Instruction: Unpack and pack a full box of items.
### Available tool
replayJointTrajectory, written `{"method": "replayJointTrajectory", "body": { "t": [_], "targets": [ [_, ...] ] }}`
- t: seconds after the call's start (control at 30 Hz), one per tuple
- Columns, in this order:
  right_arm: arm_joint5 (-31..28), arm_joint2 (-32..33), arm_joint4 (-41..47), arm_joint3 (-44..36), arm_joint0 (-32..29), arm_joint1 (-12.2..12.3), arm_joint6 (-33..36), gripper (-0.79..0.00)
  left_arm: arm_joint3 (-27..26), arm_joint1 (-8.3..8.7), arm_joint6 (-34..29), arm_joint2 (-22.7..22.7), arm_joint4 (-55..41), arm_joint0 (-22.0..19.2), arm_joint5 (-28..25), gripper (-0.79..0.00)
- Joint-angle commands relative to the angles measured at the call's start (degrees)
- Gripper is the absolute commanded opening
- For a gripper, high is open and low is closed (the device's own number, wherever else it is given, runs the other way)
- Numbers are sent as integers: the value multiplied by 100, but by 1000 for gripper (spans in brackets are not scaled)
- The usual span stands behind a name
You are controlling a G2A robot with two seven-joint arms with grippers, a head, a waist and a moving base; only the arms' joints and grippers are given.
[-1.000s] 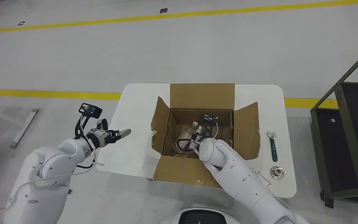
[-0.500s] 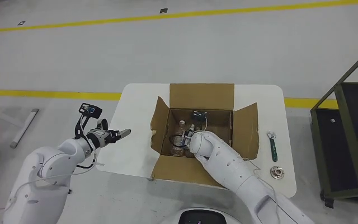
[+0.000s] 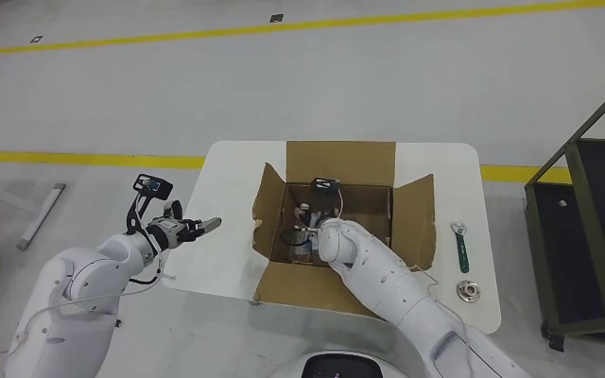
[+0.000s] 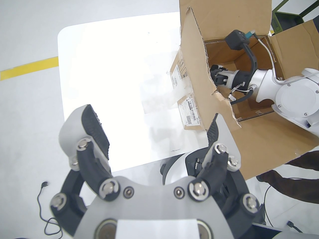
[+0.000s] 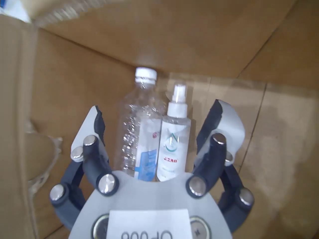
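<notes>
1. Right pincer [image 5: 157, 114] [image 3: 304, 230]: jaws apart, nothing clamped, down inside the box [image 3: 340, 161] on its 9 o'clock side.
2. Between its fingers [image 5: 99, 125] lie a clear water bottle [image 5: 135, 110] and a white spray bottle [image 5: 175, 133]. They are side by side on the box floor, touching, with their caps toward the far wall.
3. Can't tell whether either finger touches a bottle.
4. The water bottle has a white screw cap and a label on its lower half. The spray bottle is shorter, with a white nozzle.
5. The box is brown cardboard with all four flaps open, sitting mid-tabletop [image 3: 232, 189].
6. Its 9 o'clock flap stands up with a ragged, torn edge. Printed labels are on the outer wall below it.
7. Left pincer [image 4: 152, 118] [image 3: 203, 227]: jaws wide apart and empty. It hovers at the tabletop's 9 o'clock edge, well apart from the box.
8. A green-handled wrench [image 3: 461, 250] lies flat on the tabletop at 3 o'clock of the box.
9. A small round metal part [image 3: 466, 290] sits at 4 o'clock, just beside the wrench's near end.
10. A green rack [image 3: 567, 246] stands on the floor at 3 o'clock, past the tabletop.
11. A yellow floor line [image 3: 95, 158] runs behind the tabletop, from 9 to 3 o'clock.
</notes>
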Motion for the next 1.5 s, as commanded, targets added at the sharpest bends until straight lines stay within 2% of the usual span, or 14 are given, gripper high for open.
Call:
{"method": "replayJointTrajectory", "body": {
  "t": [0.0,0.03,0.07,0.13,0.17,0.33,0.57,0.77,0.87,0.97,1.07,1.17,1.37,1.47],
  "targets": [
    [-143,304,-253,-528,-287,178,-228,-108,-36,2,180,34,105,70,-95,0],
    [-173,402,-326,-715,-396,233,-266,-434,-40,3,245,32,142,86,-99,0],
    [-216,620,-502,-1114,-630,351,-334,-486,-52,2,364,44,193,121,-106,0],
    [-340,905,-774,-1640,-932,500,-373,-739,-69,3,491,60,261,151,-160,0],
    [-436,1082,-934,-1957,-1128,588,-372,-785,-92,4,622,61,341,166,-202,0],
    [-1114,1913,-1670,-3442,-2155,940,-447,-785,-202,4,1487,111,995,329,-404,0],
    [-1626,2911,-2308,-4985,-3369,1216,-618,-785,-162,-38,2780,193,1417,647,-394,0],
    [-1604,3805,-2339,-5991,-4257,1346,-504,-785,-162,-38,2780,193,1417,647,-394,0],
    [-914,4201,-2651,-6296,-4572,1381,-126,-785,-162,-38,2780,193,1417,647,-394,0],
    [-308,4457,-3336,-6539,-4761,1420,426,-785,-162,-38,2780,193,1417,647,-394,0],
    [-178,4751,-4054,-6755,-5012,1480,1045,-785,-162,-38,2780,193,1417,647,-394,0],
    [-101,5051,-4366,-6880,-5197,1512,1595,-785,-162,-38,2780,193,1417,647,-394,0],
    [-358,5338,-4570,-6574,-5291,1546,2081,-785,-162,-38,2780,193,1417,647,-394,0],
    [-56,5392,-4506,-6433,-5189,1527,2131,-785,-162,-38,2780,193,1417,647,-394,0]
  ]
}}
